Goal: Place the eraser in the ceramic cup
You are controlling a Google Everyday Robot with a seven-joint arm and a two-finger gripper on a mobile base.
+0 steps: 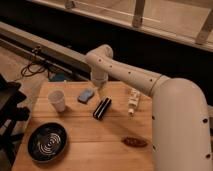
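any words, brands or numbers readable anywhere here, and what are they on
No text can be read in this view.
eraser: a pale lengthwise stripe, no lettering visible.
small white object: some darker marks, too blurred to read.
ceramic cup, blue-grey pad, black bowl: no markings visible.
gripper: hangs over the far part of the table, just behind the eraser; no label legible.
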